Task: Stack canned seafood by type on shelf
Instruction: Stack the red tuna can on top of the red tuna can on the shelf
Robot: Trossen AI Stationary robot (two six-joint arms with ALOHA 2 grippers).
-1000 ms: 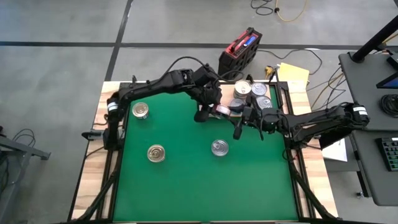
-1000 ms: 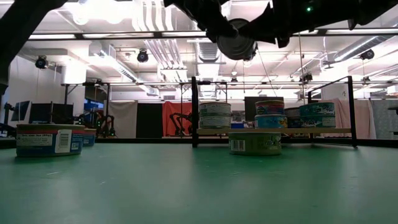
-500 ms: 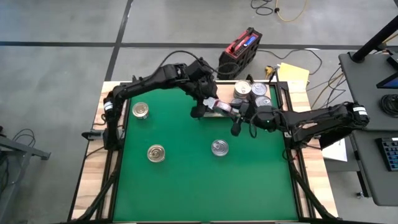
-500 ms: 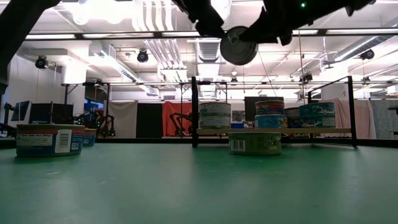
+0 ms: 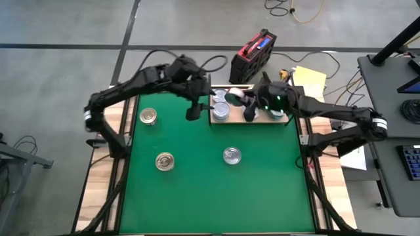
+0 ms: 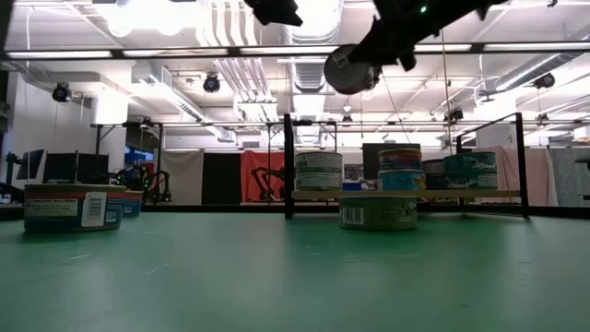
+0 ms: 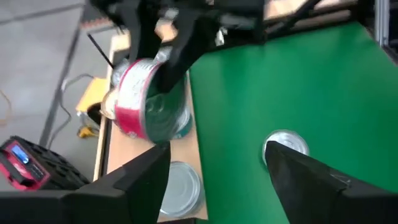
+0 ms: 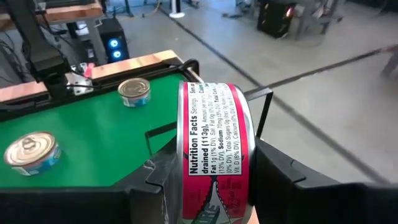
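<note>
The right gripper [image 8: 211, 186], fingers clenched on a red-labelled can [image 8: 214, 155] held on edge above the shelf [image 5: 252, 120], could drop it rolling, while the left gripper [image 5: 192, 111], fingers released, moves away from the shelf.

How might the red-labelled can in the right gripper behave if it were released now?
The red-labelled can is held on edge between the right gripper fingers, so it would probably roll. Its rigid metal body should not deform. The glossy label may slip.

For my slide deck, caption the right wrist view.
Right pincer holding a red-labelled tin on edge above the green mat.
</note>
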